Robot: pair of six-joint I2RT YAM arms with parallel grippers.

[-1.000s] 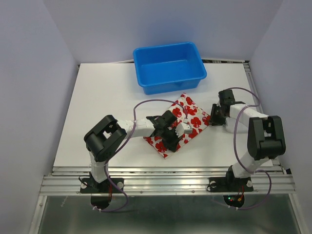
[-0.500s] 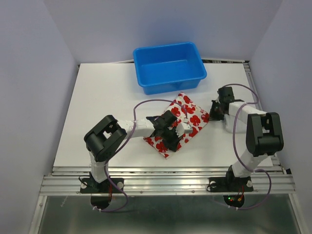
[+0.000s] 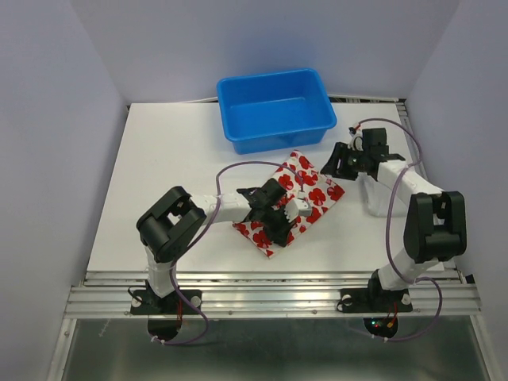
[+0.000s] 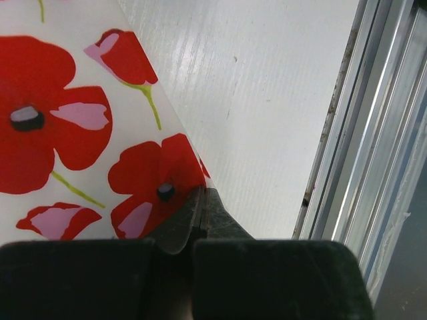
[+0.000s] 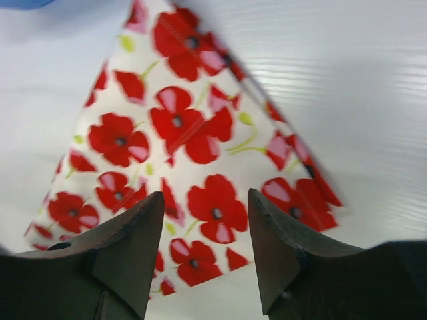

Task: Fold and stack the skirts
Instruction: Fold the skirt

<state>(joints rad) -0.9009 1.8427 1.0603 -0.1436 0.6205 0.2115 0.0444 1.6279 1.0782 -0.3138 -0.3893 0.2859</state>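
left gripper (image 4: 200, 203): still clamped on flowered skirt (image 3: 316, 187) edge | right gripper (image 5: 205, 200): now open, drawn back off its corner

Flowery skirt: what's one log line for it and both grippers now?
left gripper: shut on white cloth skirt with red poppies | right gripper: open, above skirt

Left arm (image 3: 171, 230): white rounded links joined by bulky matte-black joint housings.
Right arm (image 3: 432, 226): the same white links and black housings.
Cables: a thin purple cable (image 3: 238, 167) loops back from behind each gripper along its arm.
Left gripper (image 4: 200, 200): dark grey tapered fingers on a broad black body.
Right gripper (image 5: 203, 200): dark grey wedge-shaped fingers with flat inner faces.
Bases: black round mounts (image 3: 163, 303); small red and green lights (image 3: 375, 322) below the right one.
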